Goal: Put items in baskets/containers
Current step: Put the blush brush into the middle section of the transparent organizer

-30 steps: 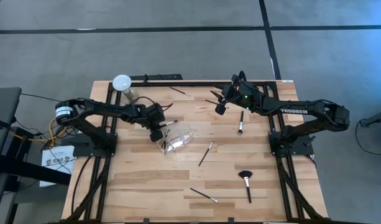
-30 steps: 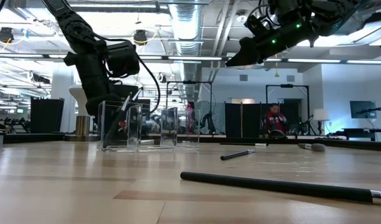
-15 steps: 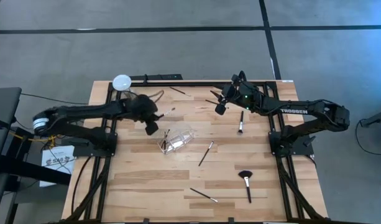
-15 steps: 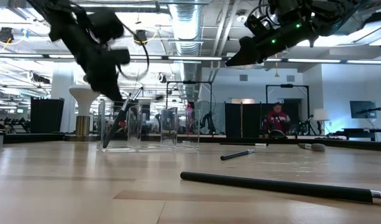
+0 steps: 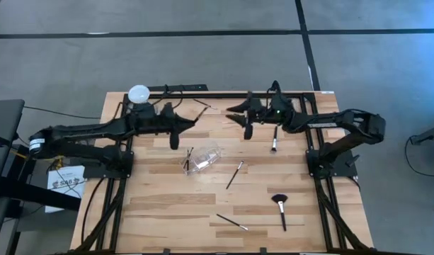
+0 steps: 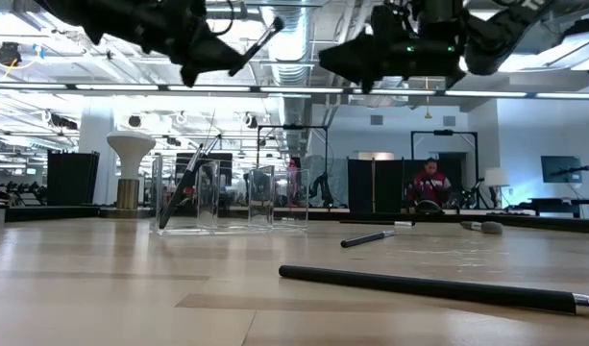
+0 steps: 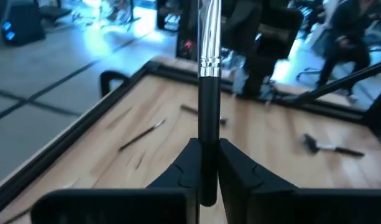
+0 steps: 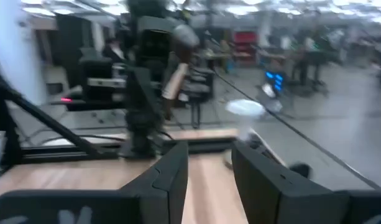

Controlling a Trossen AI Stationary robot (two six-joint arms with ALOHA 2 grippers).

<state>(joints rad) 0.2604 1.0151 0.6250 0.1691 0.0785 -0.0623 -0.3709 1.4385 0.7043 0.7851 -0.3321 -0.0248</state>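
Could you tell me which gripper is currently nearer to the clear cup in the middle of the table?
The left. The left gripper, shut on a brush, hangs just beyond the clear cup, toward the far-left side. The right gripper is open and empty, farther off toward the far-right side.

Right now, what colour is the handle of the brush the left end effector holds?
Black, with a silver ferrule on the brush; the left wrist view shows it best.

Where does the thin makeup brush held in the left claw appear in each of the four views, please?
High view: the black-handled makeup brush pokes out of the left claw, at the table's back, left of centre.
Low view: the brush slants up at top left, above the clear transparent cup.
Left wrist view: upright in the middle, clamped between the fingers.
Right wrist view: a brush tip shows, too blurred to confirm.
Shared landmark: the clear cup.
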